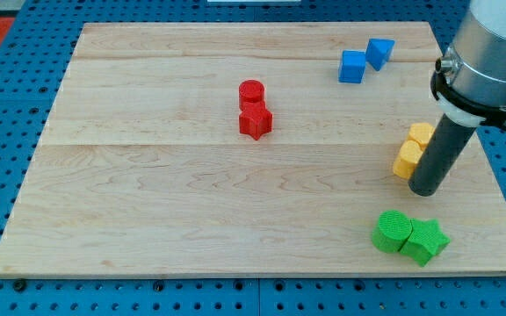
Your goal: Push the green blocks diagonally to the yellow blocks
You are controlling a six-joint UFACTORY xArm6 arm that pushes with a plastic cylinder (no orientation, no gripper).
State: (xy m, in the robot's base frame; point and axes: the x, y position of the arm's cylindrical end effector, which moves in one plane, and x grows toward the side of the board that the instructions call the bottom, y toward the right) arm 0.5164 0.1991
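Note:
Two green blocks lie touching near the view's bottom right: a green cylinder and a green star on its right. Two yellow blocks stand just above them: one yellow block and a second yellow block below it, both partly hidden by the rod. My tip rests on the board right beside the lower yellow block, on its right, and a short way above the green blocks, apart from them.
A red cylinder and a red star touch at the board's middle top. A blue cube and a blue triangle sit at the top right. The board's right edge is close to the tip.

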